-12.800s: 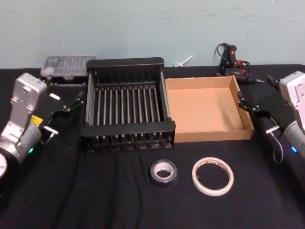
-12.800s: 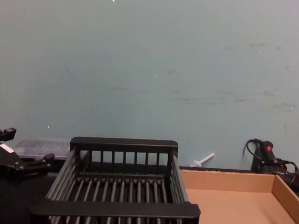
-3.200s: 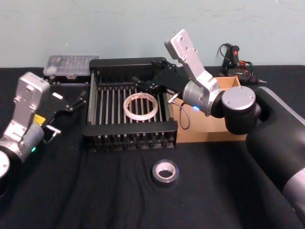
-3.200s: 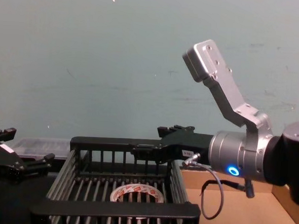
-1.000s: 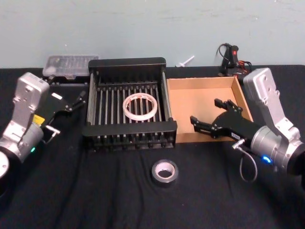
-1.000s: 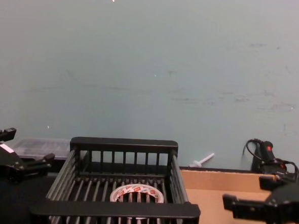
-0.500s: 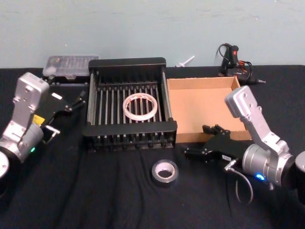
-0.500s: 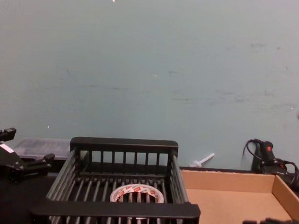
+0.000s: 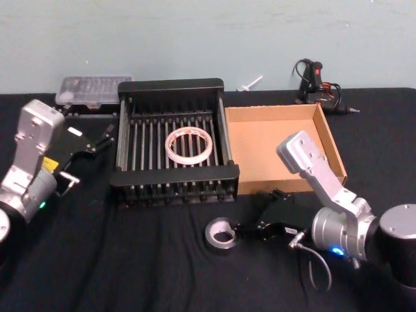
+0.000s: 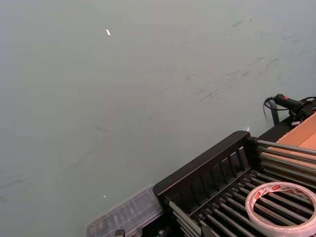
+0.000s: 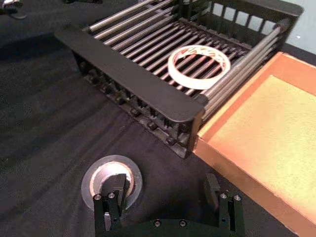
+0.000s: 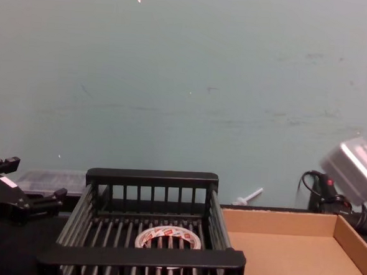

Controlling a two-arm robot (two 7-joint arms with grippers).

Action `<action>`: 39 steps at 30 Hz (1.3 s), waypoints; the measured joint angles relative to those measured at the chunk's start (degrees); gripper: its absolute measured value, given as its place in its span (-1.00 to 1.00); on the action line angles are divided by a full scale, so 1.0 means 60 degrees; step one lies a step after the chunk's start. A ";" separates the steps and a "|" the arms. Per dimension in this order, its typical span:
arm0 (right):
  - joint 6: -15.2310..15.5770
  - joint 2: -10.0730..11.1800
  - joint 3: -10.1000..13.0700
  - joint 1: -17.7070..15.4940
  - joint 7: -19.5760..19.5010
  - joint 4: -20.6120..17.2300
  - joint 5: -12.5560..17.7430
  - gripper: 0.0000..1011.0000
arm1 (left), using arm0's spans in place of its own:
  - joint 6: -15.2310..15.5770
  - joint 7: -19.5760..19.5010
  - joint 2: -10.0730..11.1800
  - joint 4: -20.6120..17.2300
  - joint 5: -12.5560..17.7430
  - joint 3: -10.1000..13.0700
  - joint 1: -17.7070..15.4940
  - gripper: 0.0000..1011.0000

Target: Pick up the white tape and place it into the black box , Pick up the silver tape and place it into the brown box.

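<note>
Lying flat on the black table (image 9: pixel 130 260), at about 6 o'clock from the black box (image 9: pixel 175 104), the silver tape (image 9: pixel 221 234) is resting with its open core facing straight up, so it is showing no long axis. The right gripper (image 9: pixel 250 229) is sitting low at the roll's 3 o'clock side, its fingers spread wide; in the right wrist view one fingertip (image 11: pixel 114 190) is reaching over the roll's hole while the other (image 11: pixel 213 190) is standing well clear toward the brown box (image 11: pixel 256 128), so nothing is being pinched. The roll (image 11: pixel 111 180) is looking dull grey with a pale inner ring, thick for its width.

The white tape (image 9: pixel 190 144) is lying flat on the slatted floor of the black box, red marks showing on its inner ring (image 10: pixel 281 207). The brown box (image 9: pixel 286 146) is sitting just beside the crate at its 3 o'clock. The left gripper (image 9: pixel 97 140) is hanging at the crate's 9 o'clock side with its fingers apart, gripping nothing.
</note>
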 joint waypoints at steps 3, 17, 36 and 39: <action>0.0100 -0.0031 -0.0164 0.0099 0.0004 0.0001 -0.0118 0.98 | 0.0000 0.0000 0.0000 0.0000 0.0000 0.0000 0.0000 0.98; 0.0379 -0.0267 -0.0556 0.0421 0.0096 0.0253 -0.0598 0.98 | 0.0000 0.0000 0.0000 0.0000 0.0000 0.0001 0.0000 0.98; 0.0451 -0.0432 -0.0548 0.0490 0.0181 0.0462 -0.0785 0.98 | 0.0000 0.0000 0.0000 0.0000 0.0000 0.0000 0.0000 0.98; 0.0451 -0.0430 -0.0548 0.0490 0.0181 0.0462 -0.0783 0.98 | 0.0000 0.0000 0.0000 0.0000 0.0000 0.0000 0.0000 0.98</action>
